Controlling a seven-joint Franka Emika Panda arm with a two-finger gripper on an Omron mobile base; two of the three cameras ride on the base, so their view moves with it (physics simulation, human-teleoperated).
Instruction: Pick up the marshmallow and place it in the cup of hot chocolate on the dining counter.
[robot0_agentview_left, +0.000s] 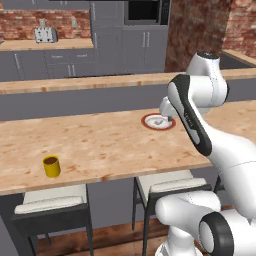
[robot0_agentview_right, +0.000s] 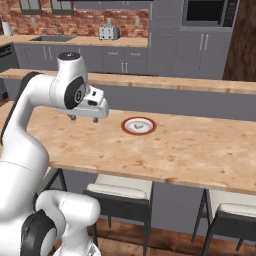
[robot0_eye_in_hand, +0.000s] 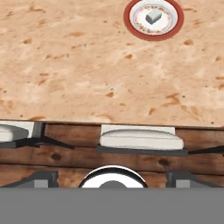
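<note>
Marshmallow (robot0_eye_in_hand: 153, 16) sat on red-rimmed plate (robot0_eye_in_hand: 173, 27), mid dining counter (robot0_agentview_left: 110, 145). My gripper (robot0_agentview_right: 84, 119) hung w/ jaws wide apart, nothing held, above counter, near plate. Cup of hot chocolate (robot0_agentview_left: 51, 166) stood well apart from plate, nr counter's front edge.

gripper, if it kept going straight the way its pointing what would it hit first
Probably the bare light mottled wooden dining counter. The open gripper points down at it, short of the round white red-rimmed plate holding the small whitish-grey marshmallow. Exact depth is unclear.
</note>
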